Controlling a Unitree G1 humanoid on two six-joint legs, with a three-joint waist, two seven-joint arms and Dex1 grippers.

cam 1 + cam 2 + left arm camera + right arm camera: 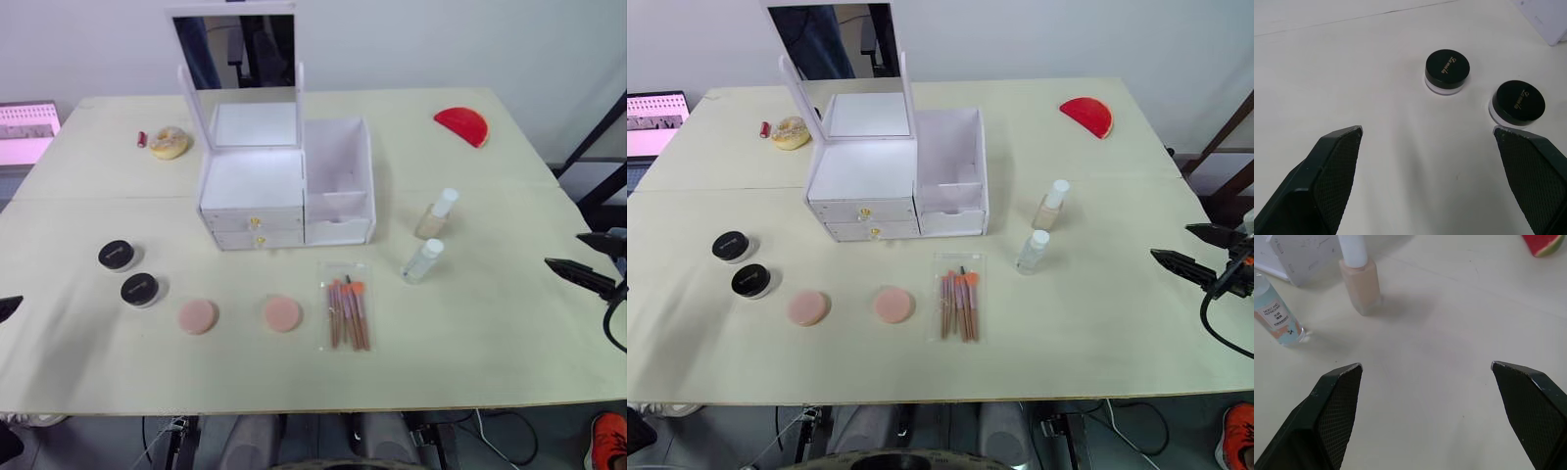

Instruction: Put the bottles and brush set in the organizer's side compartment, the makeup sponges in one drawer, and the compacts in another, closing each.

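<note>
While both grippers hover with fingers spread wide and empty, the left gripper [1427,142] sits near the tabletop's left edge facing two black-lidded compacts [128,272], and the right gripper [1426,374] near the right edge faces the foundation bottle [1357,276] and clear bottle [1274,313]. Two pink sponges [239,315] and the brush set [347,307] lie toward the front edge, before the white organizer [286,184].
</note>
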